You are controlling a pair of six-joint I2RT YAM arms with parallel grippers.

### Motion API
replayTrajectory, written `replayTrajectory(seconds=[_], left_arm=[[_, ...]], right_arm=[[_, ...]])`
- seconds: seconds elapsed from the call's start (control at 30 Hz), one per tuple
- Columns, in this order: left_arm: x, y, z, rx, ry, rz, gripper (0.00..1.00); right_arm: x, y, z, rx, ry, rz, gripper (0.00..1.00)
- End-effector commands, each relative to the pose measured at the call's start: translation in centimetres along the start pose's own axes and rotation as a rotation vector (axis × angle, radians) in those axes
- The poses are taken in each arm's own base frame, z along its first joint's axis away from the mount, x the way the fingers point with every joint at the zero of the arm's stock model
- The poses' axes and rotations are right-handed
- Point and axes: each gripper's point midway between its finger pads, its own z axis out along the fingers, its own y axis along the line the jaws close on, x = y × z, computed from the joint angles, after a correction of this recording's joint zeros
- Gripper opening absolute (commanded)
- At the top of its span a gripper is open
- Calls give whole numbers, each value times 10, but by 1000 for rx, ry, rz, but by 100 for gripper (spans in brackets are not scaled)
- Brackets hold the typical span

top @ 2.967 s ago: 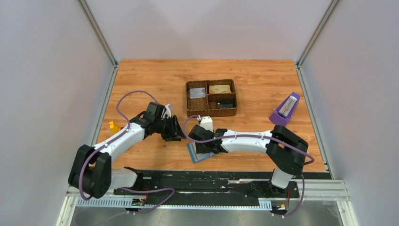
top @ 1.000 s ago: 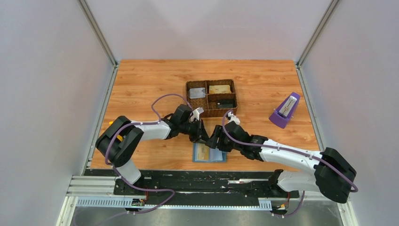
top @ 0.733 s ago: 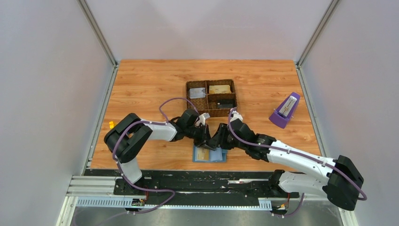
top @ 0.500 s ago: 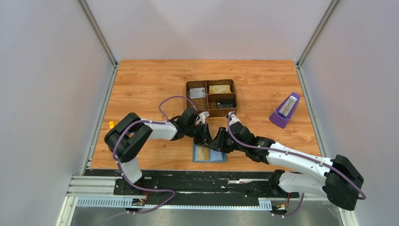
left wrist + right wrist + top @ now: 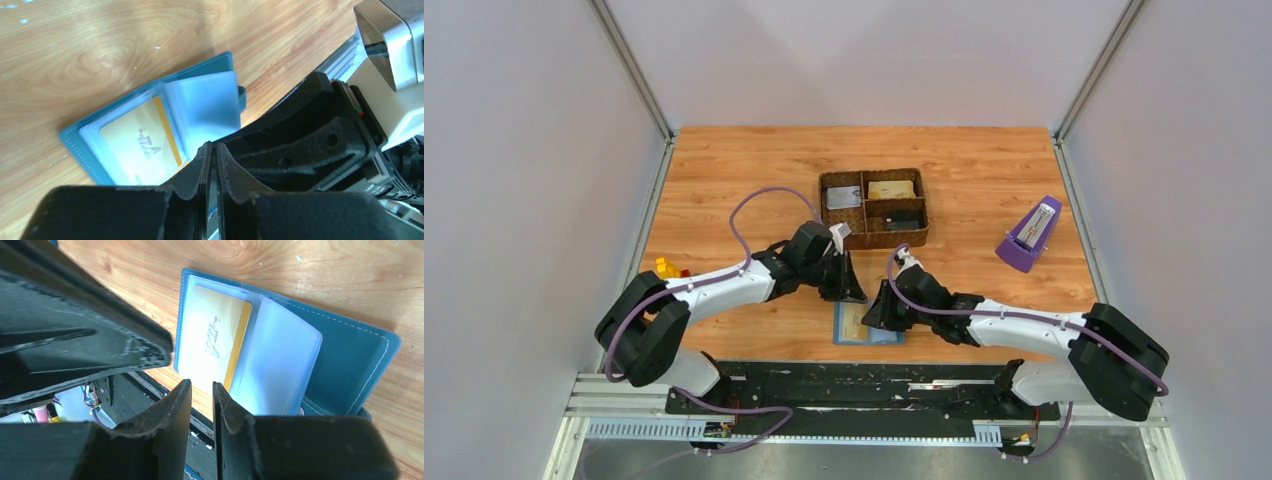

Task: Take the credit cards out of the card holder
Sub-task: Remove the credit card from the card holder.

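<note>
Right wrist view: the teal bifold card holder [image 5: 350,365] lies open on the wooden surface [image 5: 350,270] just beyond the slightly parted, empty right jaws, its gold-yellow plastic card [image 5: 215,337] still pocketed. Best, the nearly closed left jaws pin the holder while the right pinches the card's edge.

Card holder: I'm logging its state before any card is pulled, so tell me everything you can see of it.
The card holder is a small bifold, dark teal outside with pale stitching, lying open and flat on the wooden table near its front edge. Inside, clear plastic sleeves fan out; one holds a gold-yellow card with script lettering. The left tool and right tool hang just above it; whether either touches it cannot be told.
</note>
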Motion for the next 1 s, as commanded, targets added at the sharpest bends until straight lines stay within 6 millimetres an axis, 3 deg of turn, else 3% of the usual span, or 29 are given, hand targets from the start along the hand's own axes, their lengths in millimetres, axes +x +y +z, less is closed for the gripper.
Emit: replayTrajectory(seconds=[0.0, 0.6, 0.97], left_arm=[[3, 21, -16, -121, -33, 15, 13], [38, 78, -8, -256, 40, -12, 7], [48, 90, -4, -266, 56, -28, 6]], right_arm=[[-13, 17, 7, -54, -32, 3, 23], [-12, -9, 27, 14, -12, 75, 23], [-8, -16, 29, 35, 3, 83, 24]])
